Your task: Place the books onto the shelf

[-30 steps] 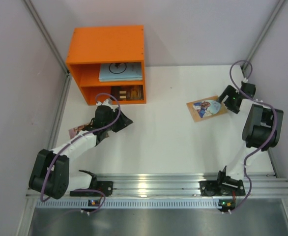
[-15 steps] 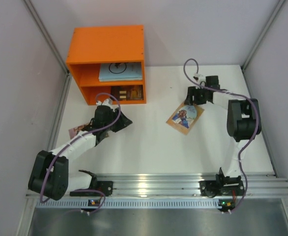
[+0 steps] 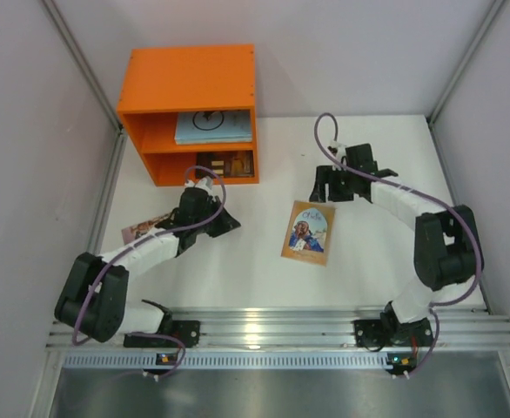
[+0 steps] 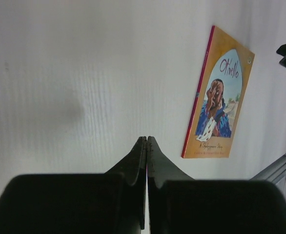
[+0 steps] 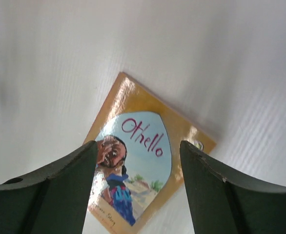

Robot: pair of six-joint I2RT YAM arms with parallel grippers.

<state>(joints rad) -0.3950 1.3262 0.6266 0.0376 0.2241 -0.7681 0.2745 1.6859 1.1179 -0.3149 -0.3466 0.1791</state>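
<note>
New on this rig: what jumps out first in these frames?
The bright orange shelf at the far left, with a pale blue book in its upper compartment and a dark book in the lower. Then the Othello book lying flat in the middle of the table, the open right gripper by its far edge. The left gripper is shut and empty near the shelf.

Orange book (image 3: 308,232) flat, right of shelf (image 3: 190,78)

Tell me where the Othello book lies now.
In the top view the Othello book lies flat on the table, just on the near side of the right end effector, right of the shelf.
</note>
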